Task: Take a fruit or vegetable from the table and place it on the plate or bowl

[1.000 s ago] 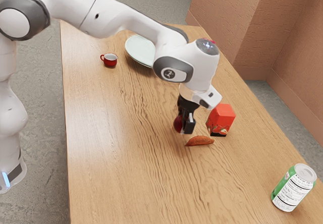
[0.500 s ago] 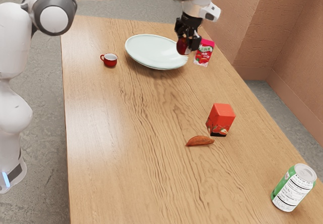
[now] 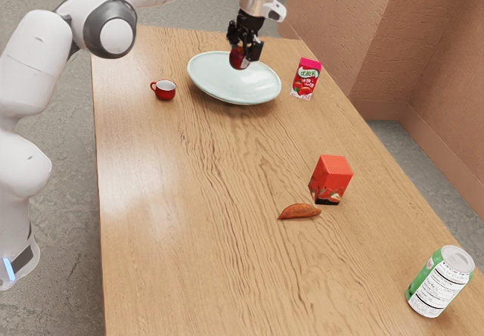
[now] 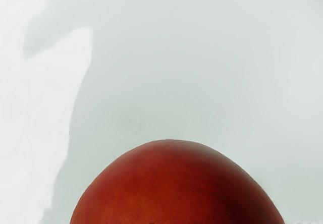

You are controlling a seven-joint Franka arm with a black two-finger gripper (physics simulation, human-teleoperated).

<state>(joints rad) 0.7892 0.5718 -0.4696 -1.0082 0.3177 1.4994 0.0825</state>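
The tool (image 3: 244,51) is clenched on a dark red fruit (image 3: 238,60), gripping it from two sides and holding it low over the pale plate (image 3: 257,91) at the counter's (image 3: 189,222) far end, probably so a release will not send it rolling. Nothing else lies on the plate. Whether the small red cup (image 3: 163,89) nearby holds anything cannot be told.
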